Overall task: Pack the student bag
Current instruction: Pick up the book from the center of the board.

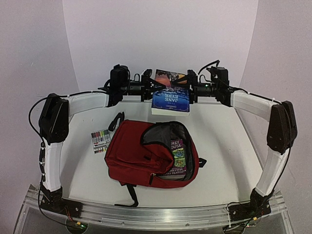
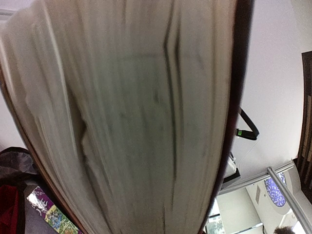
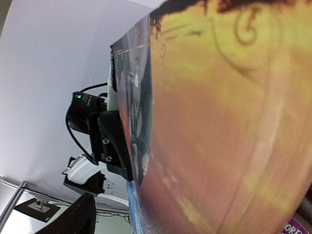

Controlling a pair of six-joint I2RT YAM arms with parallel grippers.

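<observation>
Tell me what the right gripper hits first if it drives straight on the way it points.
The right gripper points left at the raised books. The orange cover fills its wrist view, so it would likely meet that cover almost at once. Whether its fingers already touch it cannot be told.

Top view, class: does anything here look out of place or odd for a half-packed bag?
Yes. The blue Jane Eyre book hangs tilted in the air between the left tool and right tool, beyond the open student bag. The marker pack lies outside the bag, beside it.
</observation>
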